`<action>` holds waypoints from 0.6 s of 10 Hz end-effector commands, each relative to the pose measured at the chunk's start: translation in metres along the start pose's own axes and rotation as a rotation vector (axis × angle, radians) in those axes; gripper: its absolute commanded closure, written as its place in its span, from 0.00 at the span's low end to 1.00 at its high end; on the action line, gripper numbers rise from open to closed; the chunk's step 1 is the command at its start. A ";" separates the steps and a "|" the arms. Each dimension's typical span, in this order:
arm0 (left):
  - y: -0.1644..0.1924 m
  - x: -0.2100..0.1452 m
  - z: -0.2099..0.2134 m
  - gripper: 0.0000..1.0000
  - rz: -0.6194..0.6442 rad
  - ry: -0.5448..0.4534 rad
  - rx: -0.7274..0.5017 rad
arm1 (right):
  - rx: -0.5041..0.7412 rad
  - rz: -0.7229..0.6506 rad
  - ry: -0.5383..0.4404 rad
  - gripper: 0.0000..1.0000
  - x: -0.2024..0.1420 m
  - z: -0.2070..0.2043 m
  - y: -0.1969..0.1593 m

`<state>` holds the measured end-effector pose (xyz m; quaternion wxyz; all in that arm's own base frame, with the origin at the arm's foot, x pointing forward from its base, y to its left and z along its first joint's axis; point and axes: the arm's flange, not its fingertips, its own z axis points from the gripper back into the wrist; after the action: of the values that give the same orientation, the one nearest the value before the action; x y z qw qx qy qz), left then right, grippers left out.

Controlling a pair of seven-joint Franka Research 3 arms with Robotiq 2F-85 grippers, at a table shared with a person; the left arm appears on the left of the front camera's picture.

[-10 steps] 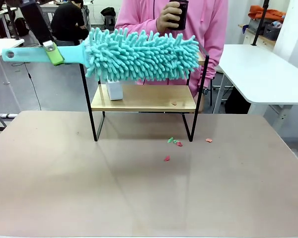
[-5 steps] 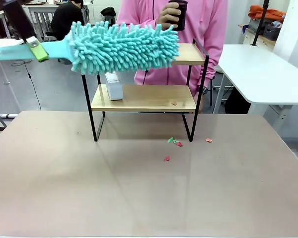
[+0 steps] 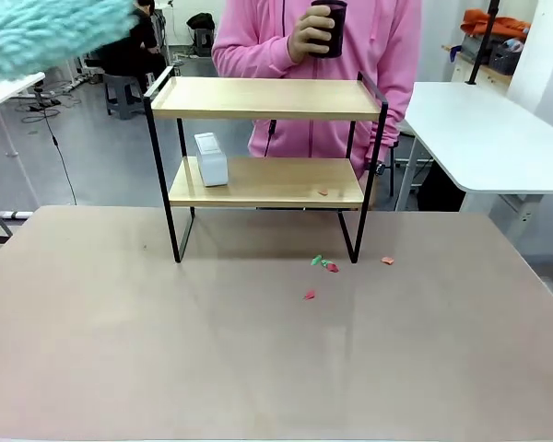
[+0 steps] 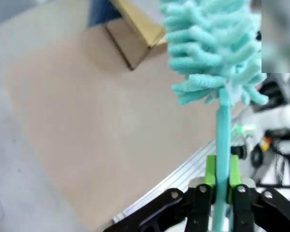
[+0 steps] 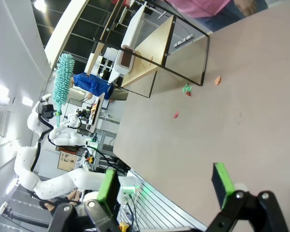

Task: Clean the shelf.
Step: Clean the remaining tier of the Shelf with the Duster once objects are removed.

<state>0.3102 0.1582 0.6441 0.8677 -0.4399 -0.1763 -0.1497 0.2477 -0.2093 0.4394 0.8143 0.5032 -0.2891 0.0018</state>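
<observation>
Currently left gripper (image 4: 222,172) clamped on duster (image 4: 212,43) handle — right gripper (image 5: 165,183) jaws apart.

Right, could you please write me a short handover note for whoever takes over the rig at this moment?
Left claw: shut on the handle of the teal duster, held high, clear of the shelf, off its left side.
Right claw: open, empty, over the table.
Shelf: top board bare; lower board carries a small white box and one small scrap.
The person's hand holds a dark cup behind the shelf.
Done: top board looks clear. Left: the lower board's scrap; coloured scraps also lie on the table before the shelf.
</observation>
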 end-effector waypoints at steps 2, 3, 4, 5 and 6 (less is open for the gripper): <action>0.058 -0.031 -0.014 0.88 0.379 -0.258 -0.022 | 0.016 0.028 -0.019 0.00 0.004 0.000 0.000; 0.074 -0.022 -0.026 0.88 0.507 -0.218 0.052 | 0.016 0.028 -0.019 0.00 0.004 0.000 0.000; 0.064 -0.049 0.016 0.88 0.279 -0.168 0.021 | 0.016 0.028 -0.019 0.00 0.004 0.000 0.000; 0.064 -0.049 0.016 0.88 0.279 -0.168 0.021 | 0.016 0.028 -0.019 0.00 0.004 0.000 0.000; 0.064 -0.049 0.016 0.88 0.279 -0.168 0.021 | 0.016 0.028 -0.019 0.00 0.004 0.000 0.000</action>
<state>0.2967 0.2087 0.5764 0.8705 -0.4571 -0.1780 0.0402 0.2477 -0.2093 0.4395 0.8144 0.5031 -0.2891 0.0019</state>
